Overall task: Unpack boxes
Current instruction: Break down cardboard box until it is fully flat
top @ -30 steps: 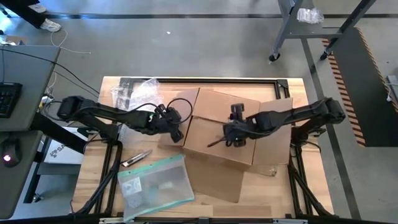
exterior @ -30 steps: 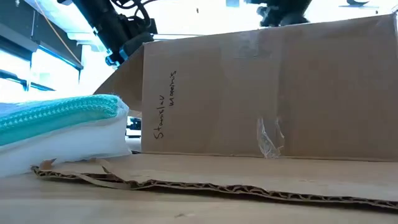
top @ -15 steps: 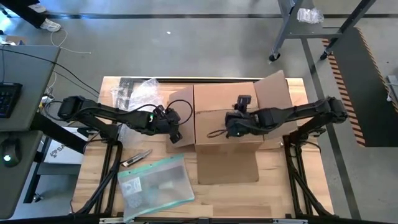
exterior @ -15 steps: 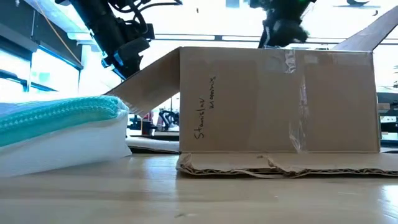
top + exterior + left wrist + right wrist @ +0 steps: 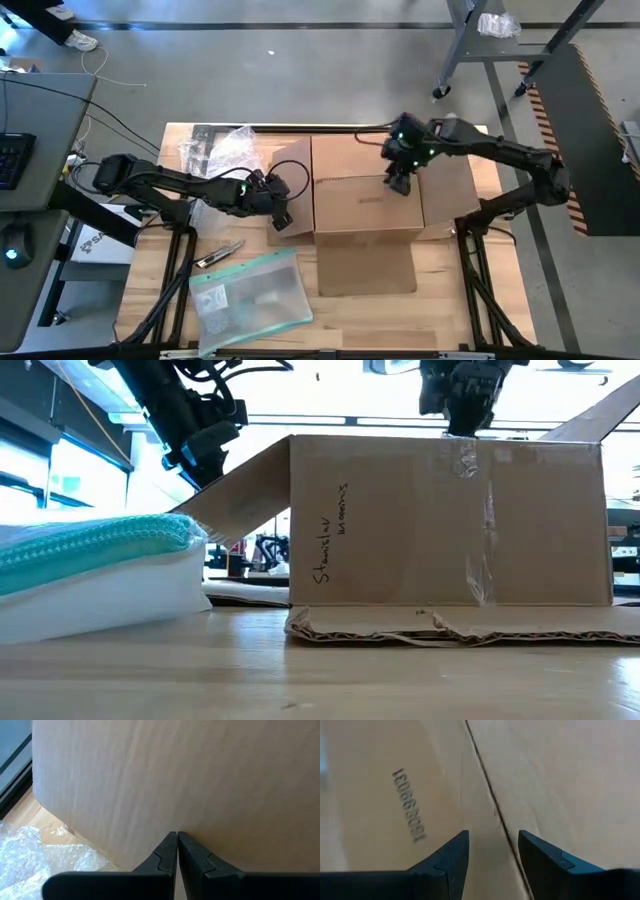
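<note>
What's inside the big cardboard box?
That can't be seen. The cardboard box has its top flaps lying closed, hiding the inside. The right hand hovers open above the top, and the left hand is shut by a side flap.

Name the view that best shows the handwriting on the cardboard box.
The low view: the handwriting runs up the cardboard box side facing that camera. The high view shows only the box's top and flaps; the wrist views show plain cardboard, and the right one a printed number.

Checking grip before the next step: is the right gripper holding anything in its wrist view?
No: the right gripper is open and empty above the box.
</note>
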Robot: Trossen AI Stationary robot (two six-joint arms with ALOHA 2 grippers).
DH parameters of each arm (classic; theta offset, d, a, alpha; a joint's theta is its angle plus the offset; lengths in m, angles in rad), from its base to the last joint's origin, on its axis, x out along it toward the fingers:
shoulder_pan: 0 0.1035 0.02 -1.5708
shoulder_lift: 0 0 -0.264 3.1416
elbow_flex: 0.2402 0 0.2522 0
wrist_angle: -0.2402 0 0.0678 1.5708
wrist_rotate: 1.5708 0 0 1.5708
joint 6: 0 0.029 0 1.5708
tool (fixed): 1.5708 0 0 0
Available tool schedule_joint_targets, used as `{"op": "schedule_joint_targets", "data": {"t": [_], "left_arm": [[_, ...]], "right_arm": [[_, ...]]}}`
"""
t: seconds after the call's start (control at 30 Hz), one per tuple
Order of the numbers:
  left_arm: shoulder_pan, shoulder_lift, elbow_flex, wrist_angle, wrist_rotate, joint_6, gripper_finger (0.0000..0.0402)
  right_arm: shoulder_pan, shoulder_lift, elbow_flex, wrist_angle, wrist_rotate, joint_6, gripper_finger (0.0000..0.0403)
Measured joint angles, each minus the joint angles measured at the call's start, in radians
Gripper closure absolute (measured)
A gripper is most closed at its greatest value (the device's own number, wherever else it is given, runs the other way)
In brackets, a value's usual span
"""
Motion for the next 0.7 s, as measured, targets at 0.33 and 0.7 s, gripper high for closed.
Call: {"op": "schedule_joint_targets", "data": {"t": [0.33, 0.7], "left_arm": [[0.000, 0.001, 0.000, 0.000, -0.001, -0.001, 0.0402], [0.015, 0.001, -0.001, 0.017, -0.094, -0.025, 0.0402]], "right_arm": [[-0.190, 0.083, 0.000, -0.181, -0.351, -0.123, 0.0247], [-0.103, 0.093, 0.064, -0.197, -0.772, -0.210, 0.0247]]}}
